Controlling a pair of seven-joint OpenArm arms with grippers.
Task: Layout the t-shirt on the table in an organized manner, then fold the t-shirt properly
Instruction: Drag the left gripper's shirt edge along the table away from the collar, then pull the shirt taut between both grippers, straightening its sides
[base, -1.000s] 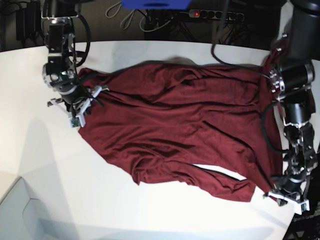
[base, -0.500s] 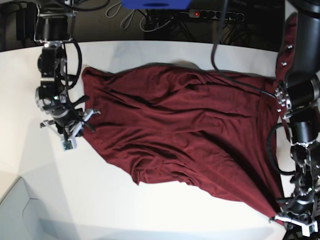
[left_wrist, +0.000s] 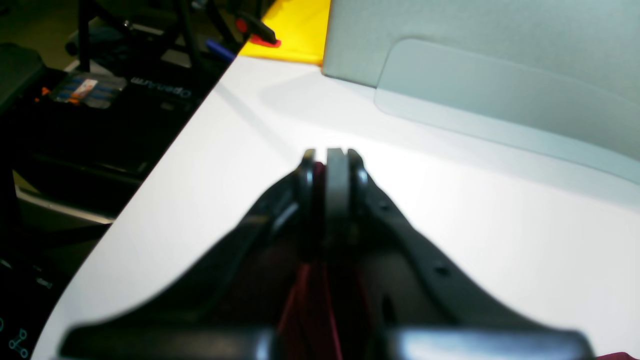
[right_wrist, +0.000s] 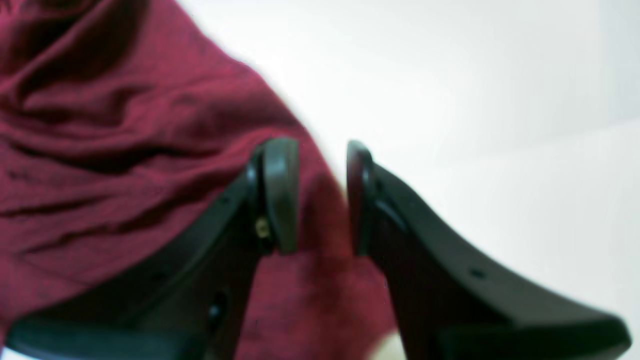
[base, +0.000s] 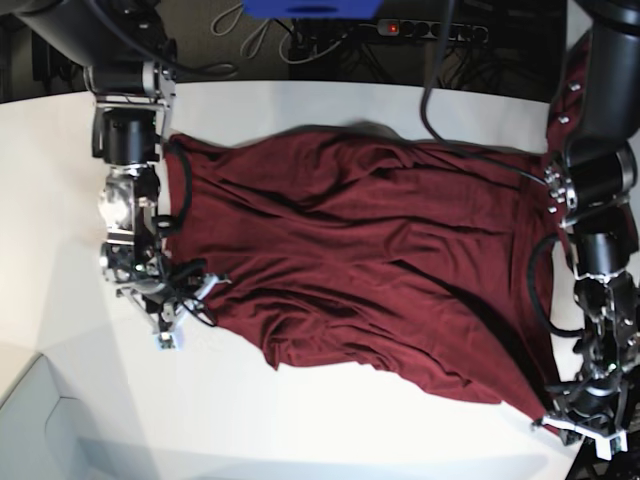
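Note:
The dark maroon t-shirt (base: 360, 250) lies spread and wrinkled across the white table (base: 300, 420). My left gripper (base: 580, 428) sits at the front right corner of the cloth, near the table's edge. In the left wrist view that gripper (left_wrist: 332, 165) is shut, with a strip of the t-shirt (left_wrist: 310, 300) pinched between its fingers. My right gripper (base: 170, 318) is at the shirt's left edge. In the right wrist view it (right_wrist: 322, 195) stands open just above the t-shirt (right_wrist: 100, 150), the cloth's edge showing in the gap between its fingers.
A power strip (base: 430, 28) and cables lie behind the table. A pale grey box (base: 40, 430) sits at the front left corner and also shows as the box (left_wrist: 500, 75) ahead of the left gripper. The table edge (left_wrist: 150, 185) runs close on that gripper's left.
My right gripper slid forward along the shirt's left edge and opened, letting go of the cloth. My left gripper drew the right corner toward the front, stretching the shirt flatter.

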